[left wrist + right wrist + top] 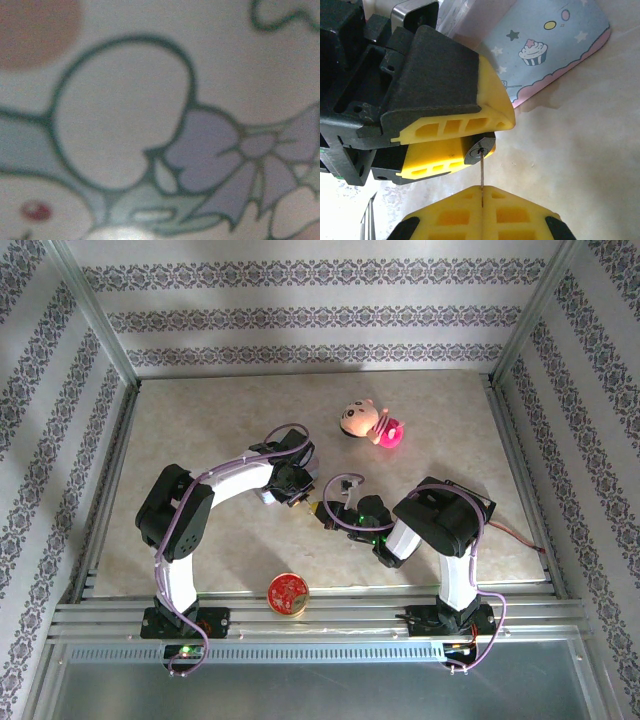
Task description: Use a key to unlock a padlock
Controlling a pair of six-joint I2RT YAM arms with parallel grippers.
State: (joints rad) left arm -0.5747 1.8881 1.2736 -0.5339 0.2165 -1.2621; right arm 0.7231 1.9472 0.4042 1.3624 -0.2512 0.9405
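Okay, nearest first: a round red tin [288, 595] sits at the bench's near edge, well apart from the work. Mid-bench, on the right wrist view, my right pincer [482, 197] is closed on the key [482, 175], with the thin blade sticking straight out ahead of it. Dead ahead, meeting the blade's tip, is the padlock [479, 150], keyhole facing me, clamped tight in the left pincer [490, 136]. Blade axis looks lined up with the keyway; how deep it sits I cannot tell. My read: next comes a push along that axis, then a twist about it. Beyond lies the blue tin [555, 45]; a toy figure [365, 423] lies toward the far edge.
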